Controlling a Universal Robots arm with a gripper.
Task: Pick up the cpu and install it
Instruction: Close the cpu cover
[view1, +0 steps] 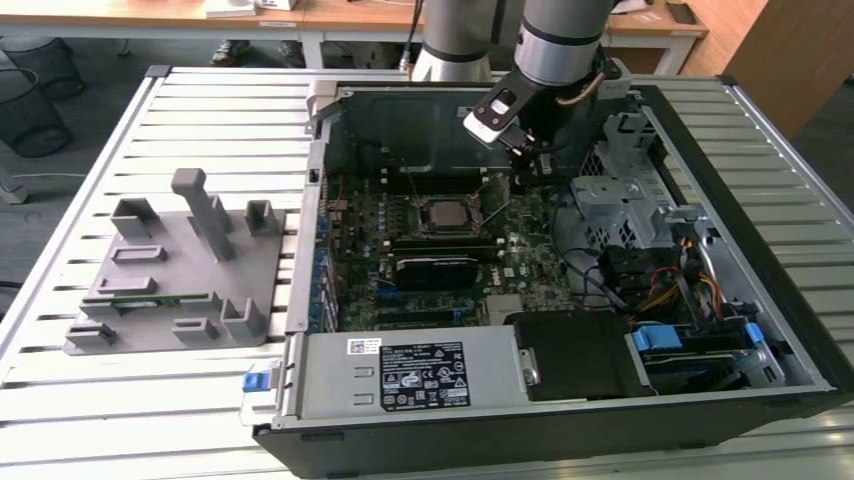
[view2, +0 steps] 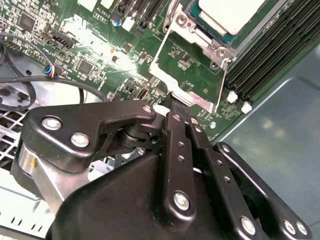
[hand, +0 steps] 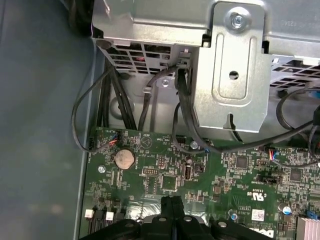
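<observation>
The cpu (view2: 227, 15), a silvery square chip, lies in the motherboard socket (view1: 443, 215) inside the open computer case. A metal load plate (view2: 192, 70) stands flipped open beside it. In the exterior view my gripper (view1: 530, 165) hangs inside the case, just to the right of the socket and above the board. Both wrist views show its black fingers (view2: 175, 130) pressed together. The gripper (hand: 171, 204) is shut, with its tip at the edge of the load plate. I see nothing held between the fingers.
A grey fixture (view1: 174, 270) carrying a green memory stick (view1: 140, 300) sits on the slatted table at the exterior view's left. Near the arm are a metal drive cage (hand: 235, 75), black cables (hand: 182, 115), a coin battery (hand: 124, 158) and the power supply (view1: 414, 370).
</observation>
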